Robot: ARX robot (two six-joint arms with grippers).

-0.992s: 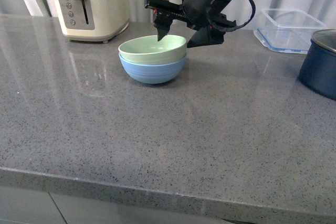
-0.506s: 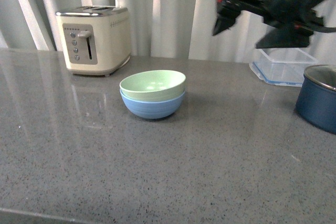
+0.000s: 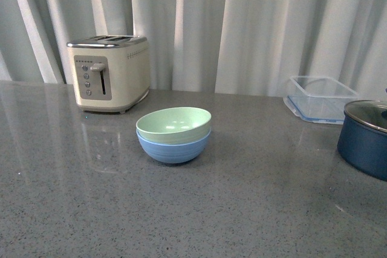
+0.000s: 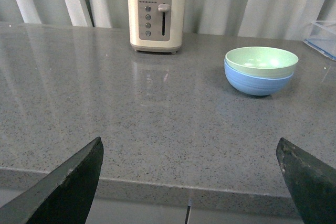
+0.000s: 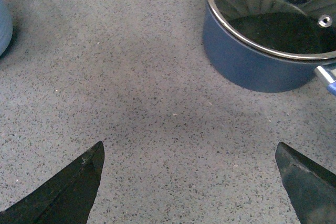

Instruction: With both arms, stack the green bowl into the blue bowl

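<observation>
The pale green bowl (image 3: 174, 124) sits nested inside the light blue bowl (image 3: 173, 148) on the grey counter, upright, in the middle of the front view. Both also show in the left wrist view, green bowl (image 4: 261, 61) in blue bowl (image 4: 257, 82), far from my left gripper (image 4: 190, 150), which is open and empty over the counter's front edge. My right gripper (image 5: 189, 153) is open and empty above bare counter; a sliver of the blue bowl (image 5: 4, 27) shows at the frame edge. Neither arm shows in the front view.
A cream toaster (image 3: 109, 74) stands at the back left. A clear plastic container (image 3: 319, 99) sits at the back right. A dark navy pot with glass lid (image 3: 366, 137) stands at the right edge, and close to my right gripper (image 5: 265, 40). Curtains hang behind.
The right arm has lifted away from the bowls, swung right and left the front view. The green bowl stays nested in the blue bowl.
</observation>
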